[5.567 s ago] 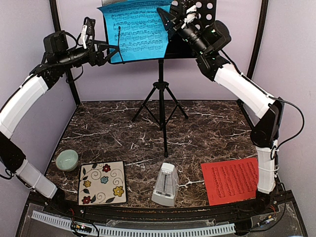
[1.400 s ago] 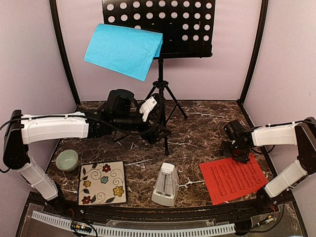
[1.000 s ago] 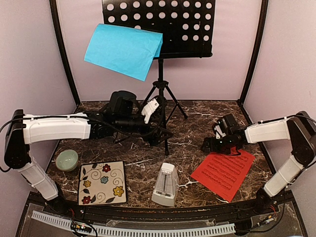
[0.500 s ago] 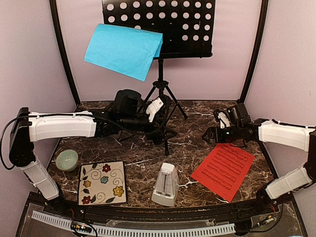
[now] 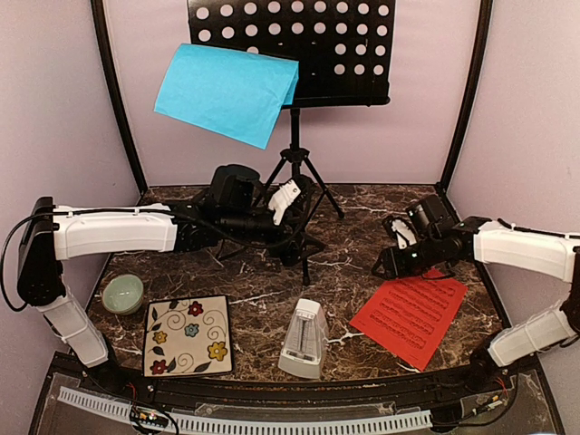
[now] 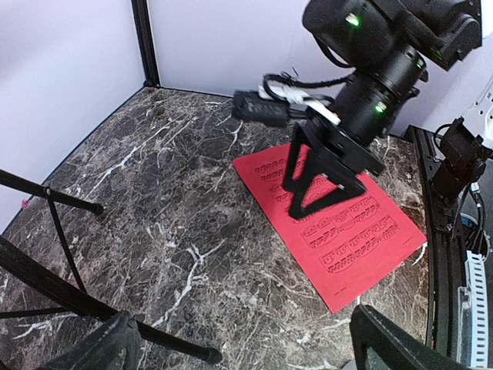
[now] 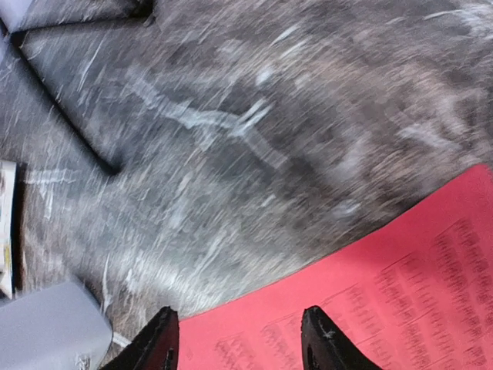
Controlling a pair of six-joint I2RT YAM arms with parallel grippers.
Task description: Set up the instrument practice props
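Along the near edge of the marble table (image 5: 362, 227), the white metronome (image 5: 304, 338) stands upright between the flower-patterned tile (image 5: 188, 334) on the left and the red music sheet (image 5: 410, 310) lying flat on the right, with a pale green bowl (image 5: 122, 293) just beyond the tile. The right gripper (image 6: 312, 185) hovers over the sheet's far-left edge, fingers spread and holding nothing. This looks like the start of a pickup. Flat paper on stone gives no lip, so the likely best approach is to come down at that edge, press one finger lightly to buckle the corner, then close and lift slowly.

The red sheet's near corner lies close to the table's front rail. Bare marble to its left gives room to drag it before the metronome intervenes. The right wall and frame post are near that arm's elbow.

At mid-table the left gripper (image 6: 240, 348) hangs wide open and empty beside the legs of the black music stand (image 5: 294, 177). Those legs are the main obstacle on any swing towards the far side.

At the far wall, the blue music sheet (image 5: 228, 91) hangs tilted off the left of the perforated desk (image 5: 335, 45). The desk's right half is bare.
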